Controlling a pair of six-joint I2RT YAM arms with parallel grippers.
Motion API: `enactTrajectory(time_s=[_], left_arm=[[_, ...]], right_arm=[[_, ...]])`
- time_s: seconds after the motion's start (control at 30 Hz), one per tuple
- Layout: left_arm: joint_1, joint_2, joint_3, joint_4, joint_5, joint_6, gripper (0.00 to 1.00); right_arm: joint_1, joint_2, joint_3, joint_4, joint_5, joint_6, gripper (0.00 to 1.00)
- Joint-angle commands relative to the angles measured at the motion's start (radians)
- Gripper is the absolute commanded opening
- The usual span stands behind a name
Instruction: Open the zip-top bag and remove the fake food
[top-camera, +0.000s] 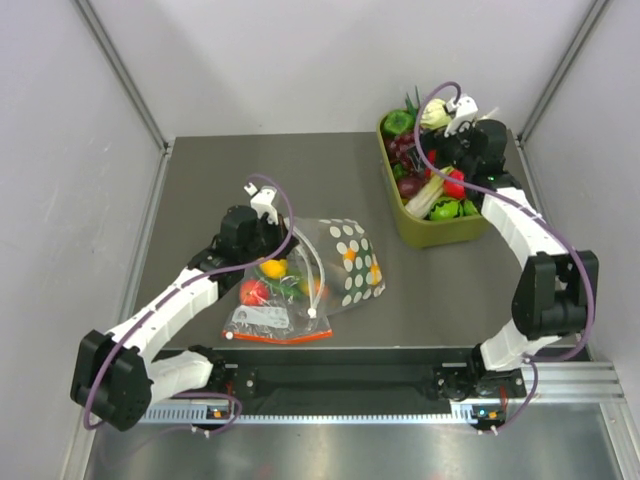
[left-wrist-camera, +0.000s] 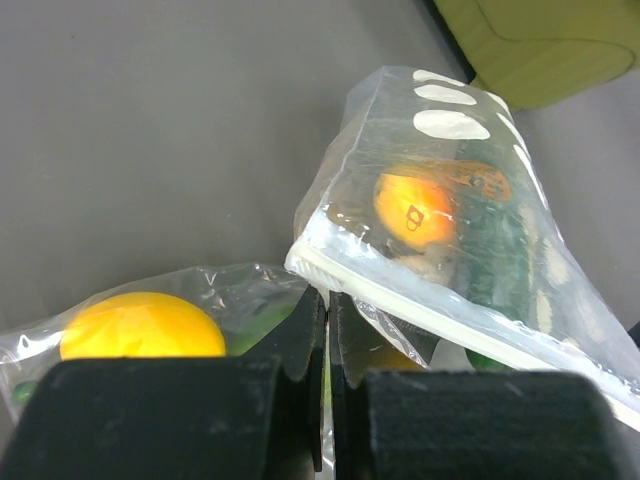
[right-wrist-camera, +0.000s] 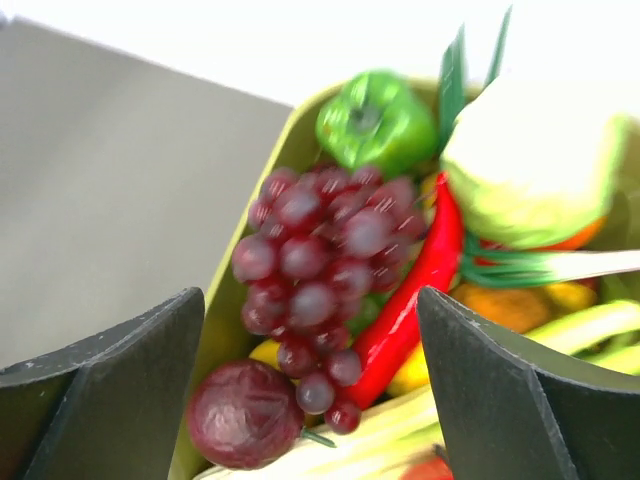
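— Left end effector (left-wrist-camera: 327, 312): how does it stand?
— Fingers pressed together, pinching clear film just under the zip edge of the dotted bag (left-wrist-camera: 440, 230). That end of the bag tilts up from the desk (top-camera: 200, 190).
— And the fake food (left-wrist-camera: 415, 208)?
— Inside the dotted bag. An orange end shows through the plastic, with a dark green piece at its 4 o'clock.
— What lies beside those fingers?
— A plain bag (left-wrist-camera: 255, 290) at their 9 o'clock, with a yellow ball (left-wrist-camera: 140, 325) inside. From above it sits at 8 o'clock of the dotted bag, touching it, at the desk's front edge.
— Right end effector (right-wrist-camera: 310, 300)?
— Fingers wide apart, nothing between them. It hovers over a green bin (top-camera: 425, 232) at the desk's 1 o'clock, well apart from the bags.
— Below it?
— Purple grapes (right-wrist-camera: 315, 255), a red chilli (right-wrist-camera: 415, 295) at their 3 o'clock, a green pepper (right-wrist-camera: 375, 120) at 12 and a red onion (right-wrist-camera: 243, 412) at 7.
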Motion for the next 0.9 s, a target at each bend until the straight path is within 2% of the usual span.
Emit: enactTrajectory(time_s=[0.0,0.1,0.3,0.47,0.7,0.87], left_arm=[[0.003,-0.037,0.046,0.032,0.022,0.011,0.0],[0.005,-0.051,0.05,0.033,0.039,0.003,0.0],[0.003,-0.092,0.067,0.06,0.086,-0.029,0.0],[0.005,-0.108,0.106,0.05,0.111,-0.038,0.0],[0.003,-0.146,0.138,0.017,0.077,-0.055,0.0],[0.002,-0.163,0.15,-0.006,0.06,-0.058,0.0]], right_arm=[[-0.008,-0.13,-0.026,0.026,0.05,-0.028,0.86],[-0.008,-0.221,-0.06,0.003,0.056,0.003,0.86],[0.045,-0.408,-0.175,-0.013,-0.04,0.108,0.85],[0.268,-0.477,-0.194,-0.099,-0.031,0.107,0.85],[0.541,-0.468,-0.237,-0.015,-0.165,0.271,0.81],[0.707,-0.456,-0.214,-0.024,-0.194,0.267,0.8]])
